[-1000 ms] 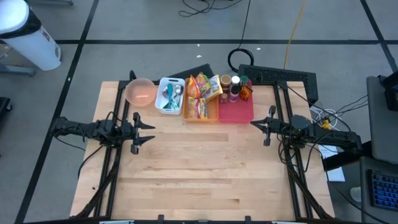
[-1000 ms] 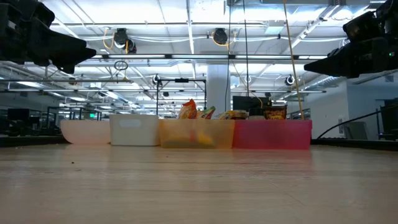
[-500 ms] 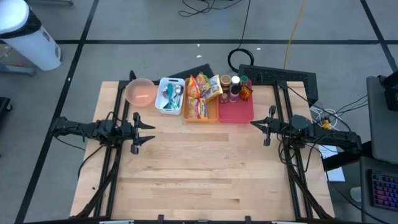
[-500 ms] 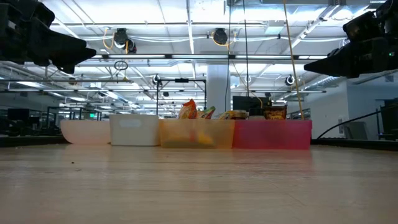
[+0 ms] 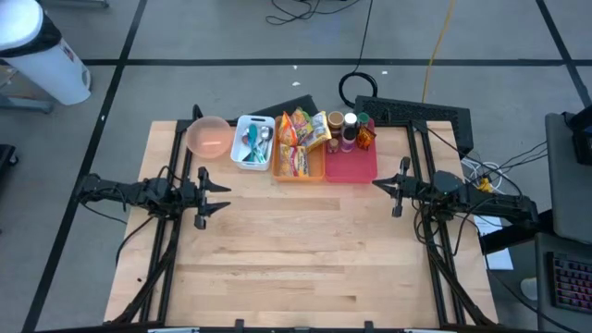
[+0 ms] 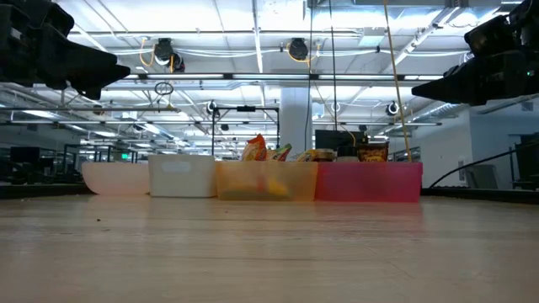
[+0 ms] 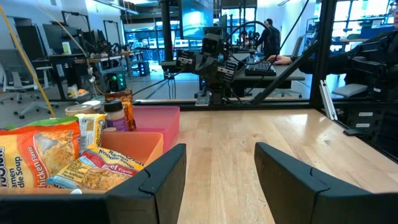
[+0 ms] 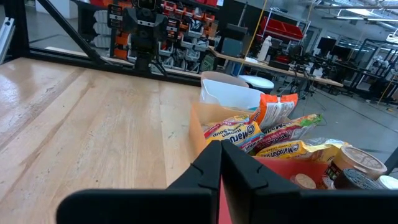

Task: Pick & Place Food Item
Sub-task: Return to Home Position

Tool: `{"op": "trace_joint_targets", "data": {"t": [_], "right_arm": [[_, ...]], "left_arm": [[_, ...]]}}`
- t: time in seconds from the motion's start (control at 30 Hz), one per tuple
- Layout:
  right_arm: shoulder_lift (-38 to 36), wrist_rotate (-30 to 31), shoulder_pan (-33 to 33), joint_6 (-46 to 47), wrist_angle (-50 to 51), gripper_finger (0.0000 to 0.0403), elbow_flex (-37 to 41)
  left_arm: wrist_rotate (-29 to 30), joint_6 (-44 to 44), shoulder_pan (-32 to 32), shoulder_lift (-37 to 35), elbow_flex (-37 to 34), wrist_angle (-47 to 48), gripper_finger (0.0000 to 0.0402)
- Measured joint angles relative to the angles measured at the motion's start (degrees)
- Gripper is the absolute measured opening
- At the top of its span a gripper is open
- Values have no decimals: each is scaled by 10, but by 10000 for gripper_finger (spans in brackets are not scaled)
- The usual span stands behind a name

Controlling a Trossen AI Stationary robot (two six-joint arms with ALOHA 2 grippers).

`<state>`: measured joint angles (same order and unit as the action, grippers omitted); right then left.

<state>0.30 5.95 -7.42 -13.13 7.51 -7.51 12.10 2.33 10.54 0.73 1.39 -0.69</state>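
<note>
Along the far edge of the tabletop you are seeing the orange bin; left gripper is hovering open by the left edge, right gripper closed, empty, opposite. Its soup packets are probably light and crinkly; pinch a top seam.

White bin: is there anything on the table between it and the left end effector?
No, nothing visible. Only bare table lies between the left end effector and the white bin; the pink bowl sits aside.

White cylinder on the floor beyond the wooden table
</note>
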Motion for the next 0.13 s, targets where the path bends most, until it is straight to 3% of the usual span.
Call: {"op": "trace_joint_targets", "data": {"t": [0.13], "right_arm": [[0,0,0,0,0,4,0]], "left_arm": [[0,0,0,0,0,0,198]]}}
